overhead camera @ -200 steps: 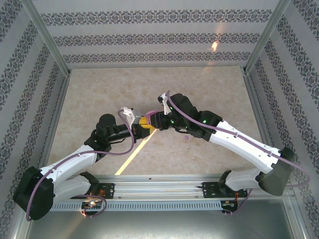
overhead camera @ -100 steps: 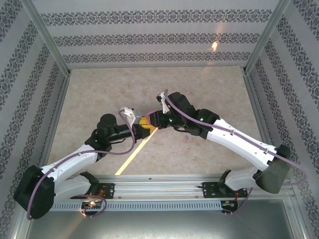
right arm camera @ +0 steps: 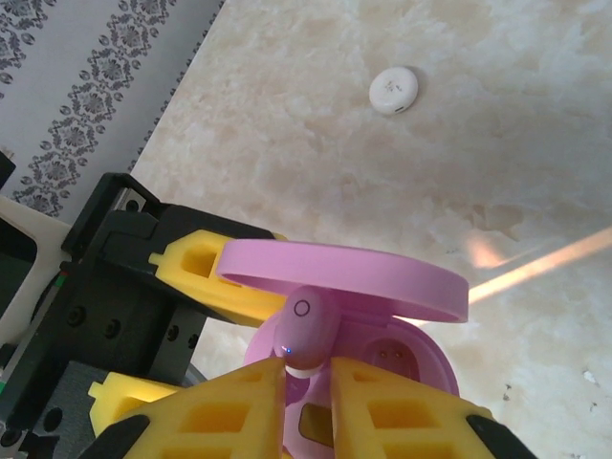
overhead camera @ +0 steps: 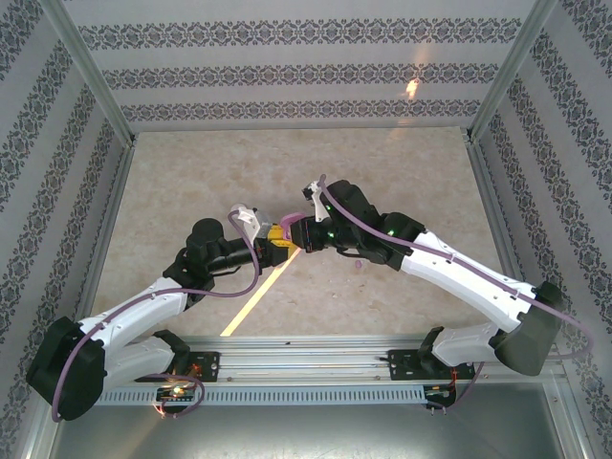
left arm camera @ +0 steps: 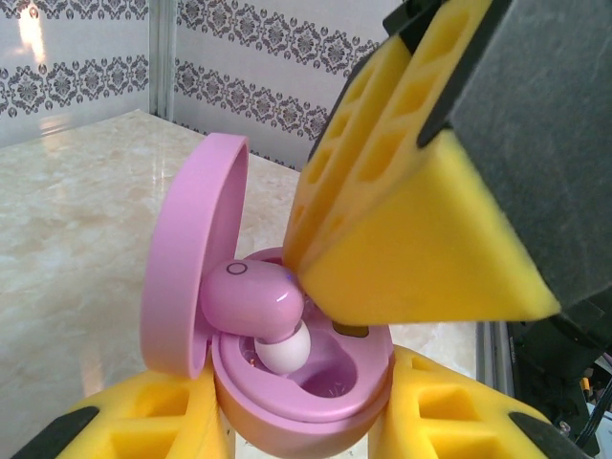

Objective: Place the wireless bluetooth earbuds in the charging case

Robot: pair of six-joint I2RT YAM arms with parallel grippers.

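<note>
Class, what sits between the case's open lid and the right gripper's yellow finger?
The pink earbud, tip in the charging case, left wrist view.

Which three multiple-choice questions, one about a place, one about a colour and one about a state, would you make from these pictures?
1. Where is the pink charging case?
A. flat on the table
B. in the left gripper
C. under another case

2. What colour is the small round case lying on the table?
A. white
B. black
C. green

3. How is the pink charging case's lid?
A. shut
B. open, standing up
C. taken off

Answers:
1 B: yellow fingers clamp its base on both sides.
2 A: the right wrist view shows it white against the table.
3 B: the lid is raised and a pink earbud sits at the open well.
</note>
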